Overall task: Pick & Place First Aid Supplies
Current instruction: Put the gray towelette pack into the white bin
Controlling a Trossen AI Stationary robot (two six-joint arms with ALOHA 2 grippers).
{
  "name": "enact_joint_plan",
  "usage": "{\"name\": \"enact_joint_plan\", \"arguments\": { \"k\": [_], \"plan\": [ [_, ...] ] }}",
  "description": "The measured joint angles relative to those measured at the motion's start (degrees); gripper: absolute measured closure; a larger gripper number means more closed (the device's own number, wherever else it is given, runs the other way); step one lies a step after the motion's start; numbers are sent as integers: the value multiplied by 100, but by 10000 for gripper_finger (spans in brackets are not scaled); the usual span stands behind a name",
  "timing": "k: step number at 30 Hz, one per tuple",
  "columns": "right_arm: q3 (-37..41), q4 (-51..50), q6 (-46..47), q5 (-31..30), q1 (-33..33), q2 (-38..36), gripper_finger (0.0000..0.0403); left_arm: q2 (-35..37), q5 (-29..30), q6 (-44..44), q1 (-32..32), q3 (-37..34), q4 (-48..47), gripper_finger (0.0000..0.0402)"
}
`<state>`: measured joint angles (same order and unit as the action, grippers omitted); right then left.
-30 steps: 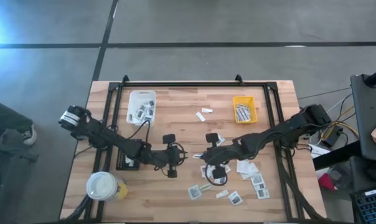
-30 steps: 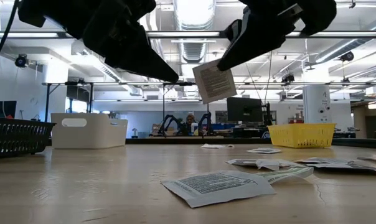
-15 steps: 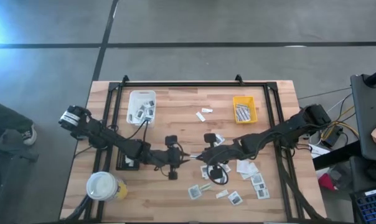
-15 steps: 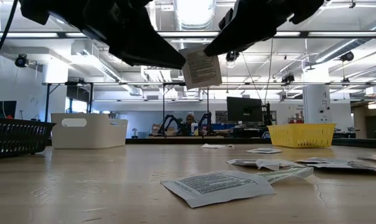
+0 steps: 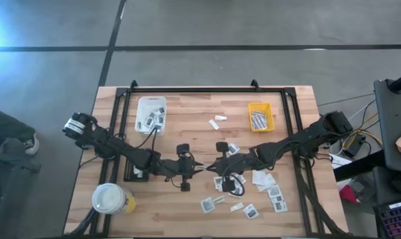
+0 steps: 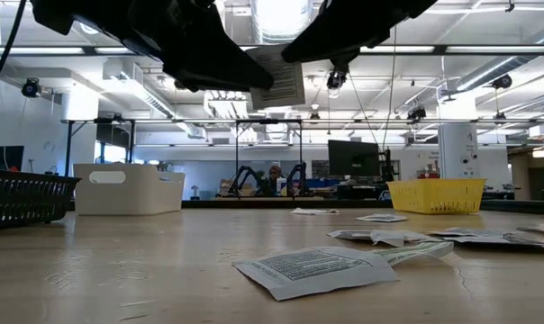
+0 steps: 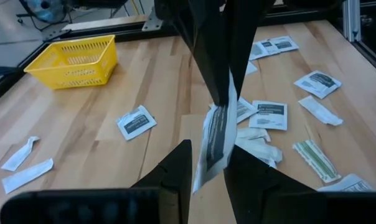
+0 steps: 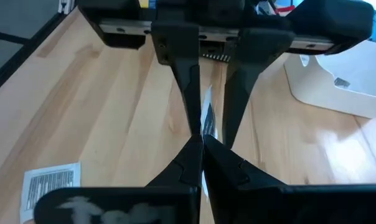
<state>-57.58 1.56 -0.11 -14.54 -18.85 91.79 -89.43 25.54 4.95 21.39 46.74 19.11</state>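
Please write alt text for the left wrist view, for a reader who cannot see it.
The right gripper holds a white packet in the air, its lower end between the open fingers of the left gripper. Below, more packets lie on the wooden table, with a yellow basket farther off.

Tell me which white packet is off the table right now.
The packet pinched in the right claw, hanging mid-air between the left claw's open fingers. All the others lie flat on the wood or sit in the white bin.

Packet between both end effectors
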Motion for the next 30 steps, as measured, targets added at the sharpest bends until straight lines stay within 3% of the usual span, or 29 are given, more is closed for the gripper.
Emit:
{"name": "enact_joint_plan", "arguments": {
  "k": [6, 14, 25, 30],
  "plan": [
    [2, 2, -12, -3, 0, 8, 394, 0, 2, -4, 0, 11, 31, 322],
    [2, -4, -27, -19, 4, 8, 394, 0, 0, -126, 2, -7, 22, 395],
    [2, -7, -1, -42, 1, 8, 394, 0, 2, -131, 4, -9, 22, 400],
    [4, -97, 90, -46, 15, 8, 370, 0, 4, -131, 2, -11, 26, 401]
  ]
}}
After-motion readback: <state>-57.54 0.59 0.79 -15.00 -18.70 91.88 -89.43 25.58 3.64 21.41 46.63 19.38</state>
